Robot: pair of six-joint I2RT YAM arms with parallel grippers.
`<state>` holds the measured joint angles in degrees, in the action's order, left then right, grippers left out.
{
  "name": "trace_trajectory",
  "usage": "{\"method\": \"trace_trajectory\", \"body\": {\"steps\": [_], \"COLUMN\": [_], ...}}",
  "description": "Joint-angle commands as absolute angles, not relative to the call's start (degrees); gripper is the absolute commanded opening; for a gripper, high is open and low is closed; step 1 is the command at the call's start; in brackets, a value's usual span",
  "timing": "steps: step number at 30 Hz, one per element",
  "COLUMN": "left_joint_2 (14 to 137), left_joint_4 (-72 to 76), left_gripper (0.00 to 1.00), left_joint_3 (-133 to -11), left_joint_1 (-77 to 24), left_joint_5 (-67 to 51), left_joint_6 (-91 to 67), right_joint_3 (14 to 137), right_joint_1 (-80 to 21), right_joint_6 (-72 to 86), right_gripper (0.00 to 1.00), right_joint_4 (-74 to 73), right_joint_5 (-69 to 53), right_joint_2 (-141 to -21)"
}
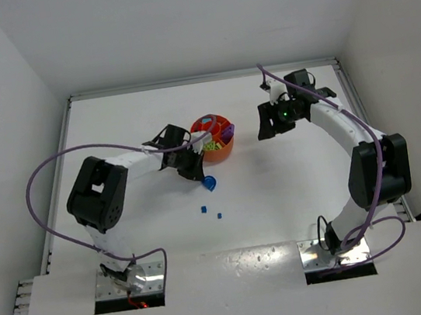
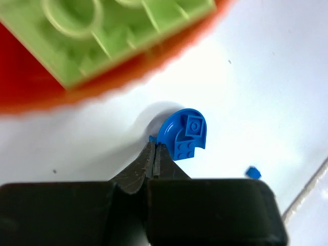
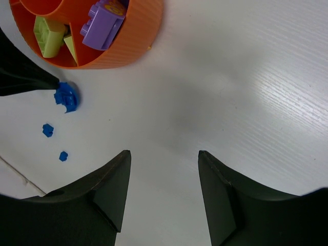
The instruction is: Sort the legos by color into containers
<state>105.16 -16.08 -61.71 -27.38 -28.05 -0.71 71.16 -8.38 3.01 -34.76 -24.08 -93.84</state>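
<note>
The left wrist view shows the left tool (image 2: pixel 155 149) clenched tight at the edge of the rounded blue plastic piece (image 2: pixel 183 136), while the right tool (image 3: pixel 164 155) hangs released, holding nothing.

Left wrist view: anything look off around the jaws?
Yes. The left gripper has its jaws pressed flat together, yet the blue rounded lego sits just off their tips, at most nipped by its edge. Two tiny blue legos also lie loose outside the orange tray.
</note>
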Motion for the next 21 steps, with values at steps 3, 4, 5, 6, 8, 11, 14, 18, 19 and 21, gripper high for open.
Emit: {"method": "trace_trajectory", "body": {"steps": [3,4,5,6,8,11,14,18,19,21], "left_joint_2": [99.3,98.4,97.9,97.4,95.5,93.8,93.1,93.7,93.7,94.4], "left_joint_4": [-19.4,-20.1,-20.6,-21.2,-22.4,-23.9,-26.4,-30.3,-31.2,-33.7], "left_gripper": [0.00,0.00,0.00,0.00,0.00,0.00,0.00,0.00,0.00,0.00], "left_joint_3": [-61.1,-61.1,-61.7,-61.7,-62.2,-63.4,-66.2,-71.3,-72.4,-75.9], "left_joint_1": [-28.0,-28.0,-28.0,-28.0,-28.0,-27.5,-26.2,-25.1,-25.1,-24.6], "left_joint_5": [-30.7,-30.7,-31.3,-31.3,-31.3,-31.9,-34.5,-36.5,-36.5,-36.5], "left_joint_6": [1.8,2.5,3.0,3.0,3.6,3.6,3.6,4.1,4.7,5.4], "right_joint_3": [71.2,71.2,71.2,71.2,71.2,71.2,71.2,71.7,72.2,72.2], "right_joint_1": [-8.2,-8.2,-8.2,-8.2,-8.2,-8.2,-8.2,-8.2,-8.2,-8.2], "right_joint_6": [2.5,2.5,2.5,2.5,2.5,2.5,2.5,2.5,2.5,2.5], "right_gripper": [0.56,0.56,0.56,0.56,0.56,0.56,0.56,0.56,0.56,0.56], "right_joint_4": [-33.0,-33.0,-33.0,-33.0,-33.0,-33.0,-33.0,-33.6,-33.6,-33.6], "right_joint_5": [-25.0,-25.0,-25.0,-25.0,-25.0,-25.0,-25.0,-25.0,-25.0,-25.0], "right_joint_2": [-92.2,-92.2,-92.2,-92.2,-92.2,-92.2,-92.7,-93.2,-93.3,-93.3]}}
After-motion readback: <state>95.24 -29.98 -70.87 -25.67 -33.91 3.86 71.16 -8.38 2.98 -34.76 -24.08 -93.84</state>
